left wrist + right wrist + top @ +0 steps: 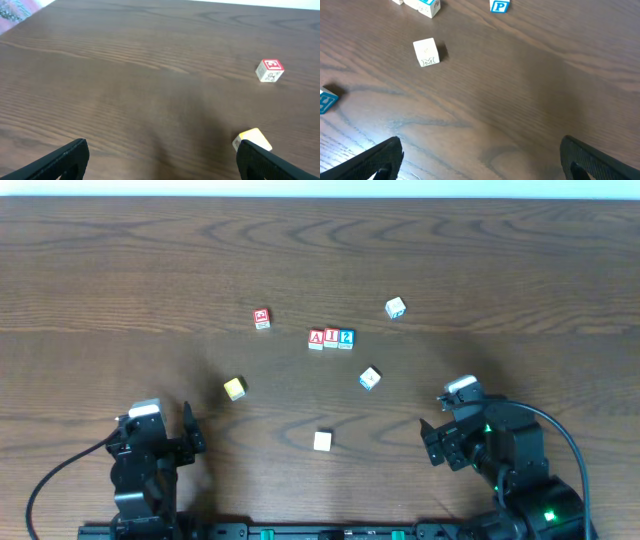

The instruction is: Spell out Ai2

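Observation:
In the overhead view the three white-faced cubes stand side by side in a row at mid-table: the red-framed A point(316, 338), the red-framed I point(331, 337) and the blue-framed 2 point(346, 338). A blue-framed cube point(427, 7), cut off at the top edge of the right wrist view, looks like that row's end. My left gripper point(192, 432) point(162, 160) hovers open near the front left, holding nothing. At the front right, my right gripper point(430, 442) point(480, 160) is also open over bare wood. Both are well short of the row.
A red-marked cube point(262, 318) point(270, 70) lies left of the row. A yellow cube point(234, 388) point(252, 137) sits just beyond my left gripper's right finger. Other loose cubes: a white one point(322, 441), a blue-marked one point(370, 378) point(426, 52), a blue P cube point(395, 308) point(499, 6).

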